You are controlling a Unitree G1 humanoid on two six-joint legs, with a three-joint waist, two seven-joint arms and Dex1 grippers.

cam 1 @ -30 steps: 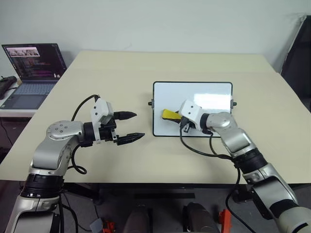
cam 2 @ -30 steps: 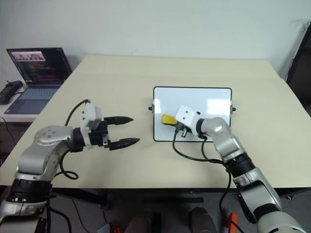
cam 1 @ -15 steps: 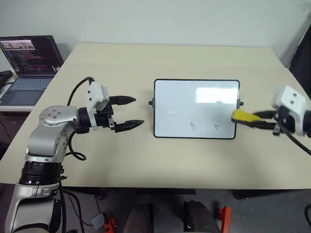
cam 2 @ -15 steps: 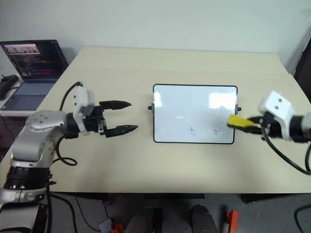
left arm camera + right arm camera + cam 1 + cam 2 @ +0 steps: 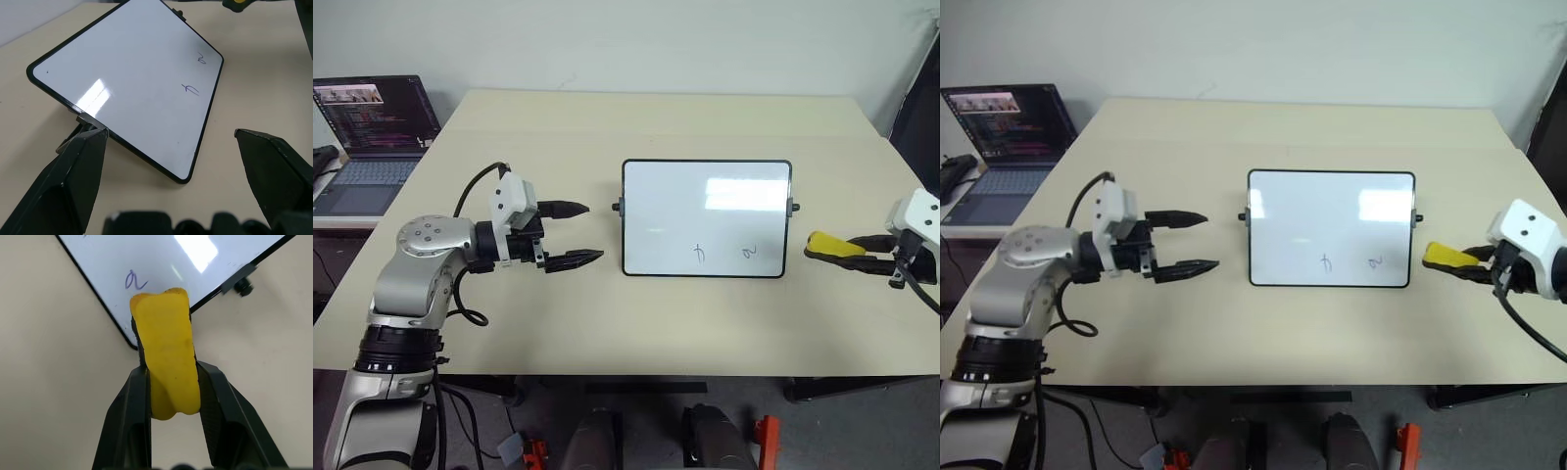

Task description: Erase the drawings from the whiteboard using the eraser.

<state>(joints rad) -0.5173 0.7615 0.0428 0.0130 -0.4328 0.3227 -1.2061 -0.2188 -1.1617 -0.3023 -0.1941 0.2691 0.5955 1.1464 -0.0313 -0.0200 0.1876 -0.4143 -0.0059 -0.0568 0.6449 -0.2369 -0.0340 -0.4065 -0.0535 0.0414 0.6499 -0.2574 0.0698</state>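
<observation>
Swung clear of the whiteboard [image 5: 705, 217], the right gripper [image 5: 842, 249] now hangs off its right edge, clamped on the yellow eraser [image 5: 834, 244]. Two drawings [image 5: 724, 254] remain along the whiteboard's near edge. Left of the whiteboard, the left gripper [image 5: 570, 233] points toward it, fingers apart.

My fingers [image 5: 68, 186] spread wide, nothing between them. Whiteboard [image 5: 122, 73] stands propped up on the tabletop [image 5: 254, 88] just past the tips, its near corner between them. One finger sits right by the side knob [image 5: 90, 119]. Two drawings [image 5: 190, 89] show along the board's near edge. Yellow eraser [image 5: 239, 4] beyond the board.
</observation>
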